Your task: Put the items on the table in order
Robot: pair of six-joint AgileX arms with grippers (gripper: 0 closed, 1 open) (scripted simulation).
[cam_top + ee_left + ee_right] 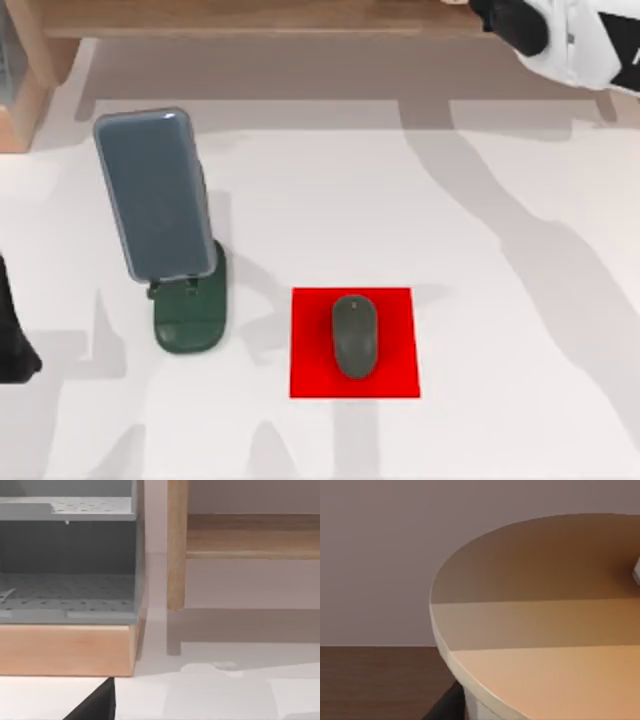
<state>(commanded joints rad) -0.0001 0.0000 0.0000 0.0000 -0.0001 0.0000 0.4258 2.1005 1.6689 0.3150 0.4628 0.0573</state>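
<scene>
The grey-blue phone [153, 192] leans upright against the dark green stand [190, 310] at the table's left. A small dark grey-green mouse [355, 335] lies on the flat red square [354, 342] near the middle of the white table [520, 300]. My left gripper [12, 345] is a dark shape at the table's far left edge, well apart from the phone. Off at the back right corner sits my right gripper [515, 22], far from the mouse. Only the right one holds anything that I can see.
A wooden shelf edge [250, 18] runs along the back of the table. At the back left stands a wooden-based grey rack [67, 570] beside a wooden post [176, 545]. The right wrist view shows a round tan thing close up.
</scene>
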